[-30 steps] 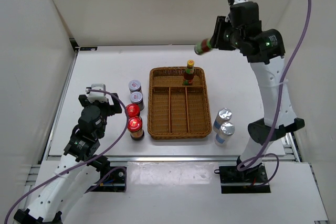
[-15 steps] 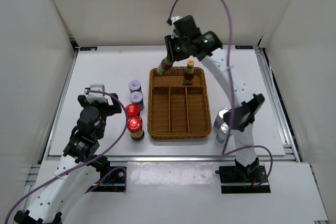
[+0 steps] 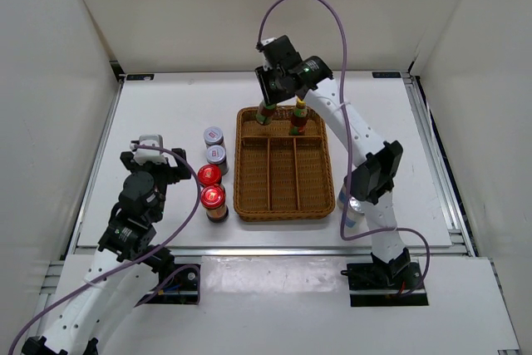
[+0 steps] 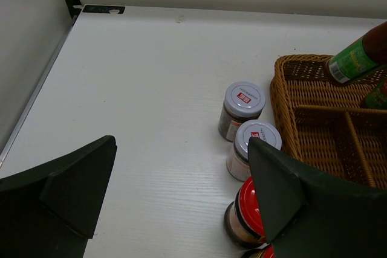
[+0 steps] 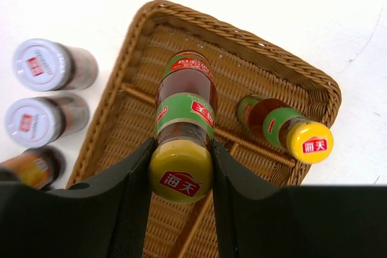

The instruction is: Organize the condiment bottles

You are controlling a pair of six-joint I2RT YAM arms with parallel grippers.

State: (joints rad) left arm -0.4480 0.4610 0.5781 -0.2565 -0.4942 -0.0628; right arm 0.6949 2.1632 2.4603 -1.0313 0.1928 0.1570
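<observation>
Overhead, right gripper (image 3: 268, 99) stretched across to the far left corner of the wicker tray (image 3: 281, 216), jaws clamped on the yellow-capped end of one slim dark bottle (image 3: 265, 113), bottle tilted. From the right wrist view, fingers (image 5: 130, 191) pressed against both sides of that cap, green-red label just below, base pointing down into the tray's far crosswise compartment; whether touching the wicker floor, cannot tell. Second slim bottle (image 3: 298, 119) standing free in that same compartment, toward its right end, near the held one but apart from it, yellow cap up. Left of the tray, on the white table (image 3: 166, 106), four jars in a line along the tray's left wall: two grey-lidded jars (image 3: 214, 135) at the far end, just beside each other, then two red-lidded jars (image 3: 209, 175) nearer the arm bases. Right of the tray, silver-capped bottles (image 3: 352, 220) mostly hidden behind the right arm's elbow. Left gripper (image 4: 181, 143) high over the near left part of the table, well apart from the tray, jaws spread wide with nothing between them, grey lids and one red lid in sight beyond the fingertips.
</observation>
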